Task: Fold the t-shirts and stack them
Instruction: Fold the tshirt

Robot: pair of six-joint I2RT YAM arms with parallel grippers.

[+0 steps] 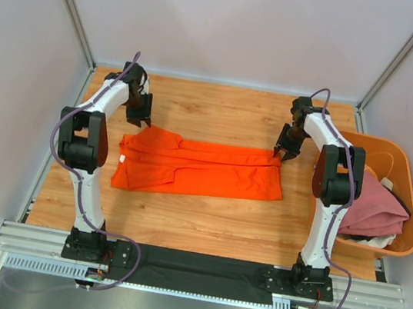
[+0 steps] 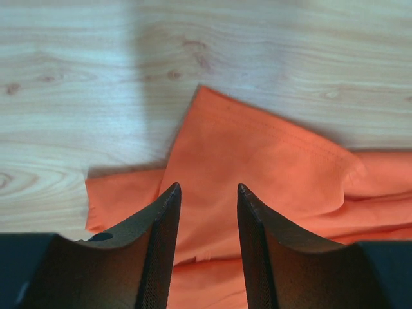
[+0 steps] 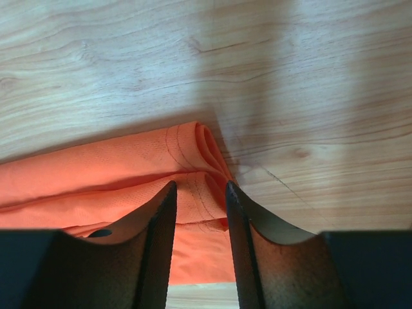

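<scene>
On the bench (image 1: 203, 228), mid-frame, I see the orange t-shirt (image 1: 200, 173) lying long axis left to right. At its far edge, my left fingers (image 1: 141, 121) hang released over the left corner. My right fingers (image 1: 280, 153) are parted astride the right corner.

The orange shirt (image 1: 200, 169) lies flat on the table (image 1: 221, 110), folded lengthwise into a long band running left to right across the middle. Its left end is wider and uneven, with a corner flap at the far side. Its right end is square, with stacked hem layers. The pink shirt (image 1: 373, 210) is crumpled in the tub (image 1: 383, 142) at the right.
</scene>
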